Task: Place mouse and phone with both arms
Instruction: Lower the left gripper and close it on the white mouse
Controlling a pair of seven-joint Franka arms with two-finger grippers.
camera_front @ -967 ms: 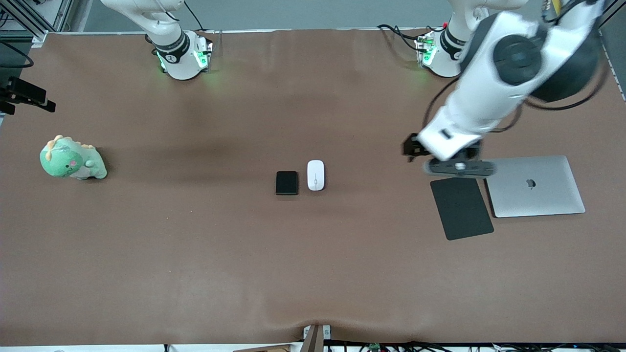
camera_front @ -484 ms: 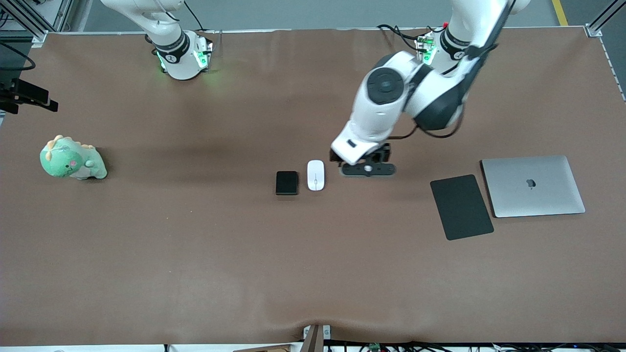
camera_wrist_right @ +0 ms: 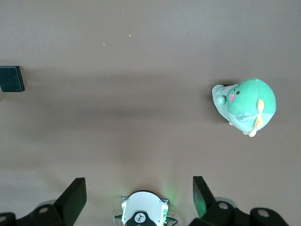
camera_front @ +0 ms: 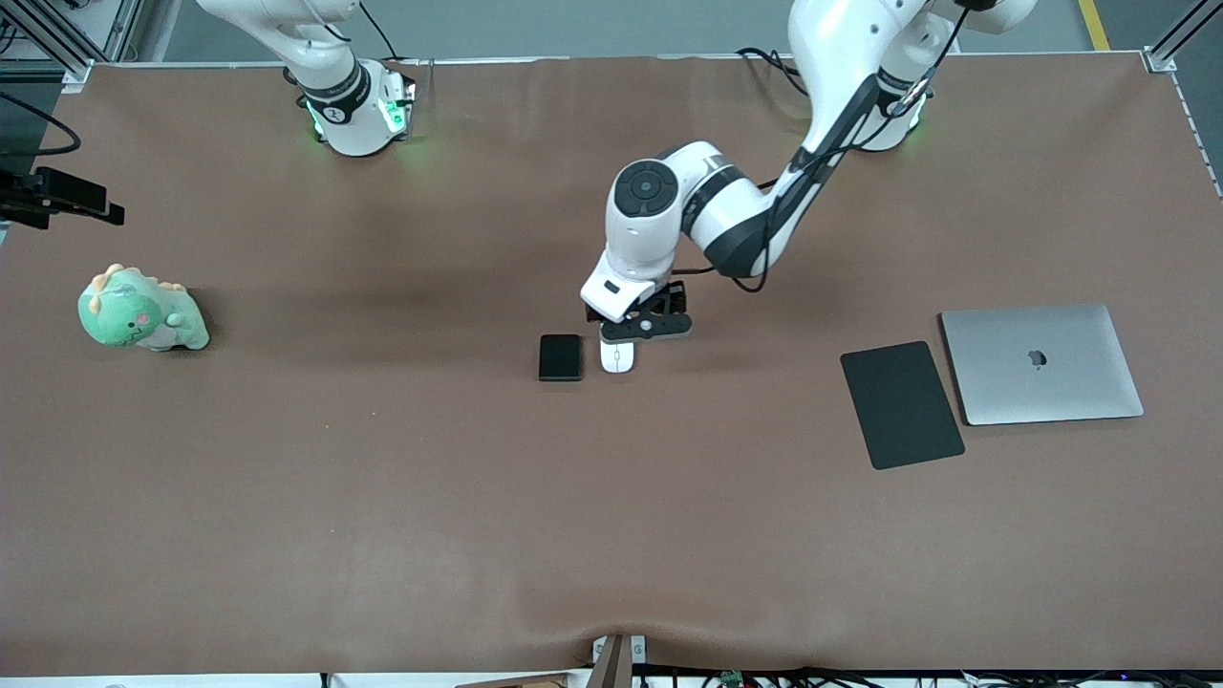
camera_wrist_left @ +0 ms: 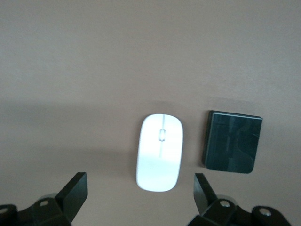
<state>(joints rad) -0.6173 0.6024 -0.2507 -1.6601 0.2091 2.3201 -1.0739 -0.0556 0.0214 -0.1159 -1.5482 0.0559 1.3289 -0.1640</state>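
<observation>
The white mouse (camera_front: 617,358) lies mid-table, partly hidden under my left hand, with the small black phone (camera_front: 560,357) beside it toward the right arm's end. My left gripper (camera_front: 646,327) hovers open over the mouse. In the left wrist view the mouse (camera_wrist_left: 159,152) and the phone (camera_wrist_left: 232,148) lie side by side, and the left gripper (camera_wrist_left: 140,194) has its black fingers (camera_wrist_left: 75,190) spread wide. My right gripper (camera_wrist_right: 139,197) is open and empty, high over its own green-lit base (camera_wrist_right: 142,213); the right arm waits. The phone's corner (camera_wrist_right: 11,79) shows in the right wrist view.
A large flat black mouse pad (camera_front: 901,404) and a closed silver laptop (camera_front: 1041,363) lie at the left arm's end. A green plush dinosaur (camera_front: 139,312) sits at the right arm's end, also in the right wrist view (camera_wrist_right: 245,105). Brown mat (camera_front: 382,497) covers the table.
My left arm has swung from over the mouse pad and laptop to over the mouse at mid-table. The mouse and the phone have not moved; the right arm has moved slightly.
</observation>
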